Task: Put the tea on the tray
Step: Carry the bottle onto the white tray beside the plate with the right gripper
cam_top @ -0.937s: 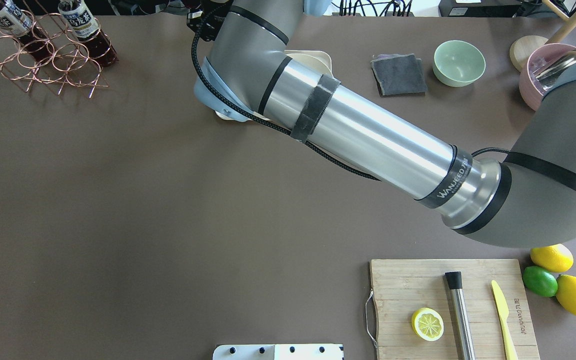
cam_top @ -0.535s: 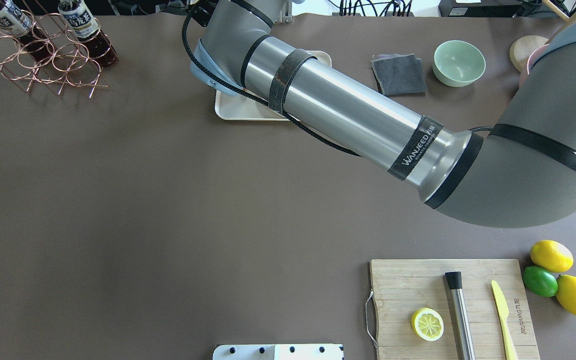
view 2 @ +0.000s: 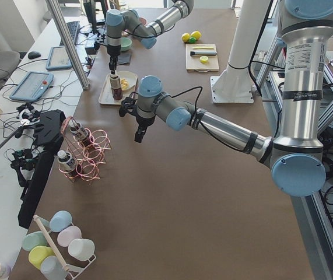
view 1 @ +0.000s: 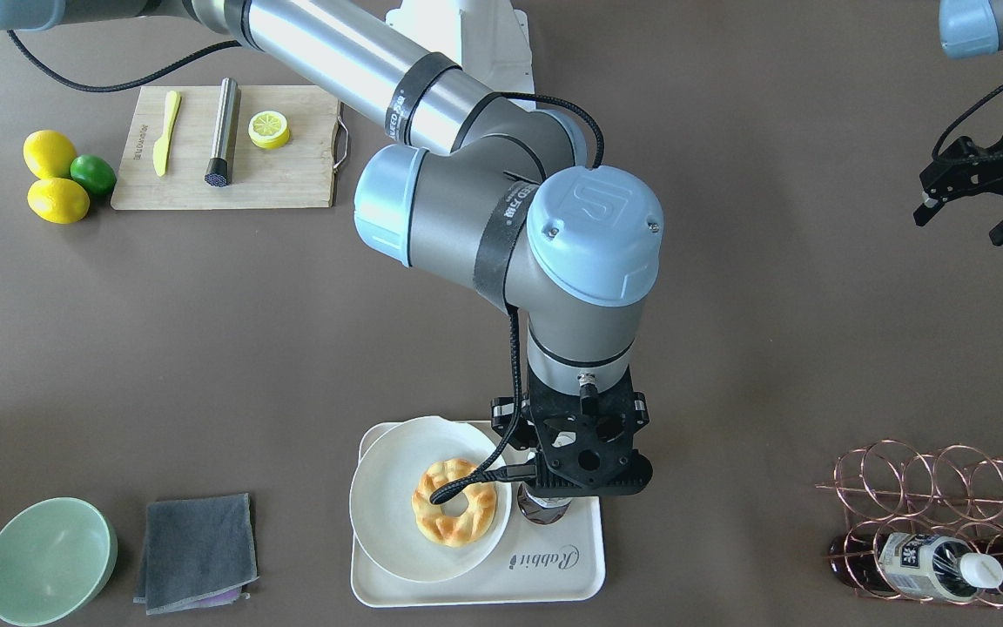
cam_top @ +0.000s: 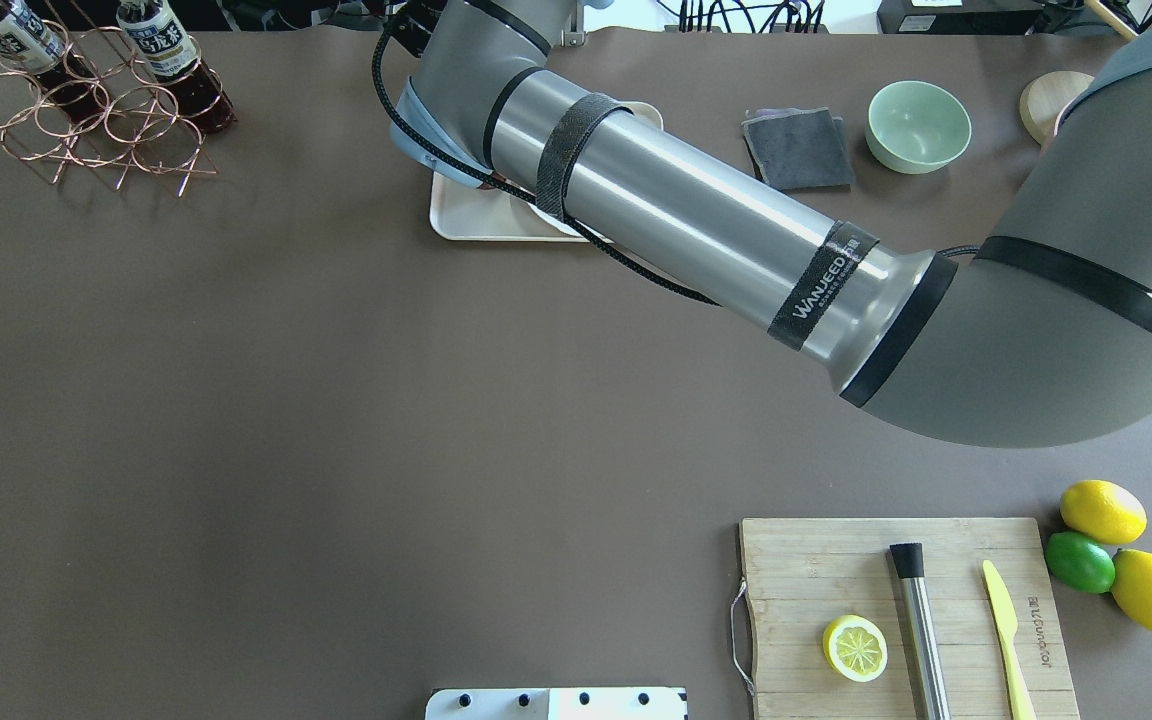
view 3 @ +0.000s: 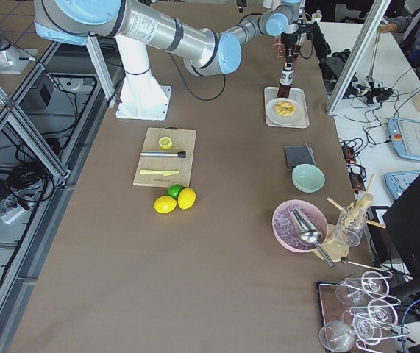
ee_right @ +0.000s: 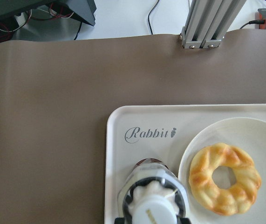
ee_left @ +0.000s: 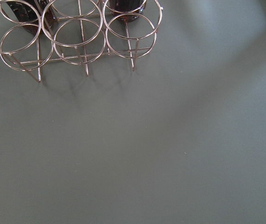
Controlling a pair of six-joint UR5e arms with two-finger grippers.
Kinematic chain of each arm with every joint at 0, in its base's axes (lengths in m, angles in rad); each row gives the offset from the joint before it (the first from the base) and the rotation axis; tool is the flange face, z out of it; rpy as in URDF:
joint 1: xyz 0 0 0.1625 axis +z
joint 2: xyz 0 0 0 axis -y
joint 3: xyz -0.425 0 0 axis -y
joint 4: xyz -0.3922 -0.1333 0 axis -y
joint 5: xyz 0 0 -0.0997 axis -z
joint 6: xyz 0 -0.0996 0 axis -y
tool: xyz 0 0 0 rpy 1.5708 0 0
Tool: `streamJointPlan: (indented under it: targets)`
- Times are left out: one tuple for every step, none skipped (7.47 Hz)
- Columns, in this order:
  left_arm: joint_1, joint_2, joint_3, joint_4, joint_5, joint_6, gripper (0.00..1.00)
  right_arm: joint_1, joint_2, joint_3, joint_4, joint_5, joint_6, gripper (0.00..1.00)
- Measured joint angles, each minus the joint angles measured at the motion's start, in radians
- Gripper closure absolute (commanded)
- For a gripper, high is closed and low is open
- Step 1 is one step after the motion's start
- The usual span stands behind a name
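The tea bottle [ee_right: 153,200], dark with a white cap, stands upright on the bare end of the cream tray [ee_right: 207,121] beside the "Rabbit" mark. My right gripper [view 1: 587,475] points straight down and is shut on the bottle's top. Only the bottle's base [view 1: 545,512] shows below it on the tray [view 1: 554,575]. In the overhead view my right arm hides the bottle and most of the tray [cam_top: 466,215]. My left gripper [view 1: 963,222] is open and empty, hovering near the copper rack [view 1: 945,488], which holds more tea bottles [view 1: 919,550].
A round white plate [view 1: 388,514] with a ring pastry [view 1: 455,502] fills the tray's other half. A grey cloth [view 1: 197,553] and a green bowl [view 1: 49,562] lie beyond the tray. A cutting board [view 1: 232,148] with a lemon half, lemons and a lime are near the robot's base.
My right arm has swung toward the table's far edge, uncovering more of the tray's near side, then nearly settled over the tray. The left arm has not visibly moved.
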Motion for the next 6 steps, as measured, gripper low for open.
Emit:
streamJointPlan:
  targets:
    - [0.000, 0.001, -0.002, 0.000, 0.000, -0.005, 0.02, 0.000, 0.001, -0.002, 0.000, 0.002, 0.000, 0.00]
    - [0.000, 0.004, -0.005, 0.000, 0.000, -0.008, 0.02, 0.001, 0.002, -0.002, 0.000, 0.005, -0.001, 0.00]
    - [0.000, 0.008, -0.006, 0.000, 0.000, -0.012, 0.02, 0.006, 0.005, -0.001, -0.002, 0.020, -0.005, 0.00]
    - [-0.001, 0.013, -0.006, 0.000, -0.001, -0.020, 0.02, 0.020, 0.001, 0.009, -0.007, 0.063, -0.018, 0.00]
    - [-0.007, 0.025, -0.006, 0.002, -0.001, -0.024, 0.02, 0.040, -0.030, 0.066, -0.027, 0.108, -0.038, 0.00]
    - [-0.013, 0.035, -0.001, 0.007, -0.001, -0.026, 0.02, 0.071, -0.121, 0.201, -0.087, 0.159, -0.094, 0.00]
